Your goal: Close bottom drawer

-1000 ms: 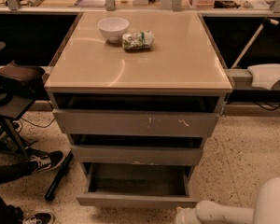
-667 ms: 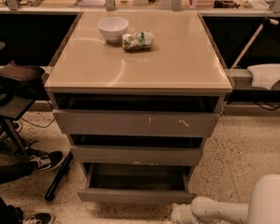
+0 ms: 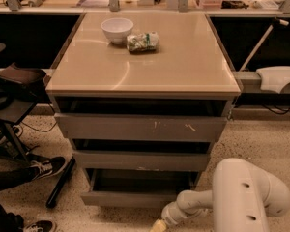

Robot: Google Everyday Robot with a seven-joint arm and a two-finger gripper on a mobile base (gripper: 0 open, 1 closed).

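Gripper (image 3: pixel 158 224) sits at the bottom edge of the view, low in front of the right part of the bottom drawer (image 3: pixel 130 198). Only its pale tip shows. Jaws: cannot tell whether released or clenched; nothing seen held. The tip lies just beside the lower edge of the drawer's front panel. Touching or not, I cannot tell.

Change over the last second: the gripper has travelled leftward, from near the panel's right corner to further in along the panel. The arm (image 3: pixel 241 197) now fills more of the lower right corner. Over the same interval the drawer front has crept back toward the cabinet, and less of the drawer's floor shows than a second ago. The desk (image 3: pixel 150 76) has not shifted the same way, so this reads as real drawer travel, not camera drift.

Judgement: push is under way but early. The bottom drawer is plainly open, its floor in view below the middle drawer (image 3: pixel 140 160). That one and the top drawer (image 3: pixel 140 128) are also ajar. Most of the travel is left.

On the desk, a bowl (image 3: pixel 117 29) and a crumpled packet (image 3: pixel 142 41) sit near the back, unmoved. A person's legs, with sneakers on the feet, are to the left, well apart from the drawer.
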